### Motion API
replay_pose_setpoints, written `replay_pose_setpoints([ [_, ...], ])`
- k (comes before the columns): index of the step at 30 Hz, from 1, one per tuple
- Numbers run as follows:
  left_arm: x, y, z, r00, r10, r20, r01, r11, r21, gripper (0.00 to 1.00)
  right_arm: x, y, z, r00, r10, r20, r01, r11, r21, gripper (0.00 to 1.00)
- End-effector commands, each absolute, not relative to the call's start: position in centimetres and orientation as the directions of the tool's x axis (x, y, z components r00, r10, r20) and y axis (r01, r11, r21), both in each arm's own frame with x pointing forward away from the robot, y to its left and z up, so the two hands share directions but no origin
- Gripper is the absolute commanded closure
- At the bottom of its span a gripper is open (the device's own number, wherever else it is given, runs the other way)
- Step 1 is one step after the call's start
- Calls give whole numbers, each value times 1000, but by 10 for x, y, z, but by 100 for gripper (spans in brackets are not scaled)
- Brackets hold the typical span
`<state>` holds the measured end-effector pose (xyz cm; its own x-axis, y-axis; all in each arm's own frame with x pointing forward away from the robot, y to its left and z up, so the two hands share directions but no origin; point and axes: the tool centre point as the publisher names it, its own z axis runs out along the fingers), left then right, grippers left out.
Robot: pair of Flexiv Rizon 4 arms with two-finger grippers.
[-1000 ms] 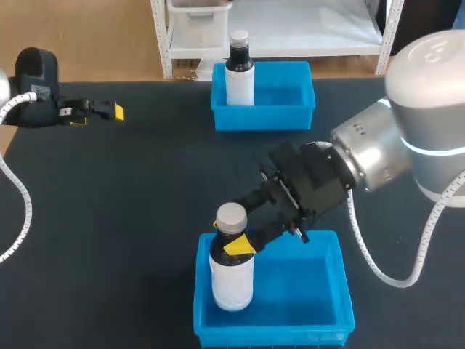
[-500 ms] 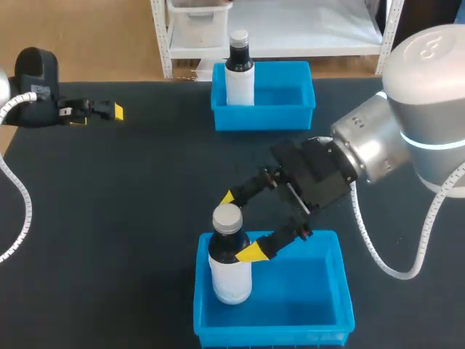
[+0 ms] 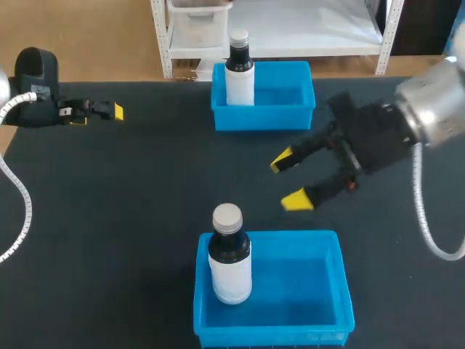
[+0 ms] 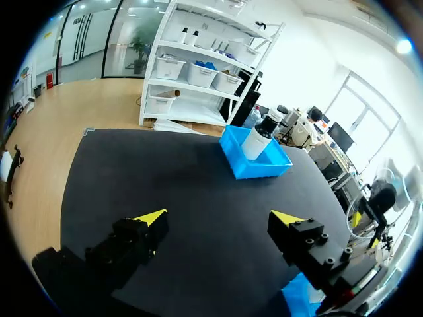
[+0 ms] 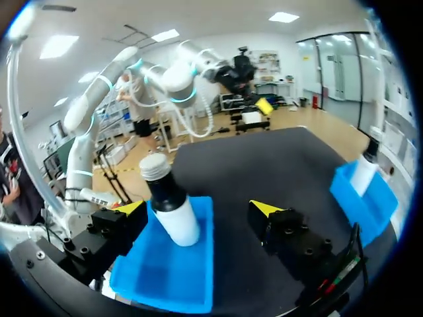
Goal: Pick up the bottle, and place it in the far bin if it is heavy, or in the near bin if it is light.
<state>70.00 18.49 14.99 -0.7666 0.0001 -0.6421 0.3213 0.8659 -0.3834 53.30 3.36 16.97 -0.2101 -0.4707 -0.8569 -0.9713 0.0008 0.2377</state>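
Bottle (image 3: 231, 254) location: you will find it standing upright inside the near bin (image 3: 276, 336), at that bin's left end. The bottle has a white body, a dark shoulder and neck, and a grey cap. Nothing grips it.

Right gripper (image 3: 288, 180): its two yellow-tipped fingers are spread wide with nothing between them. In the head view it hangs over the black surface (image 3: 145, 189), between the near bin and the far bin (image 3: 265, 118), to the right of the middle and well apart from the bottle. In the right wrist view you see the bottle ahead of the gripper, closer to one finger than to the other; neither finger touches it. The right arm (image 3: 429, 116) enters from the right side of the head view.

Left gripper (image 4: 218, 218): it sits at the far left part of the surface, away from both bins. The left wrist view shows you its fingers spread, with only bare surface between them and the far bin well ahead.

Far bin contents: a second bottle (image 3: 239, 69) stands upright at the left end of the far bin. It has a white body, a dark neck and a white cap. Both bins are blue and open-topped.
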Motion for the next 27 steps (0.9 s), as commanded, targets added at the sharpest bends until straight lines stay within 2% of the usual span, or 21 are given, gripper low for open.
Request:
replay_pose_setpoints([
  [1, 700, 185, 150, -767, 0, -642, 321, 866, -383, 0, 549, -8, 181, -293, -419, -860, -956, 127, 264, 0],
  [6, 700, 185, 150, -767, 0, -642, 321, 866, -383, 0, 583, -34, 183, -406, -341, -848, -908, 255, 332, 0],
  [17, 700, 185, 150, -767, 0, -642, 321, 866, -383, 0, 639, -85, 175, -558, -185, -809, -796, 393, 459, 0],
  [23, 700, 185, 150, -767, 0, -642, 321, 866, -383, 0, 659, -108, 162, -647, -174, -743, -700, 522, 487, 0],
  [27, 700, 185, 150, -767, 0, -642, 321, 866, -383, 0, 659, -108, 162, -647, -174, -743, -700, 522, 487, 0],
])
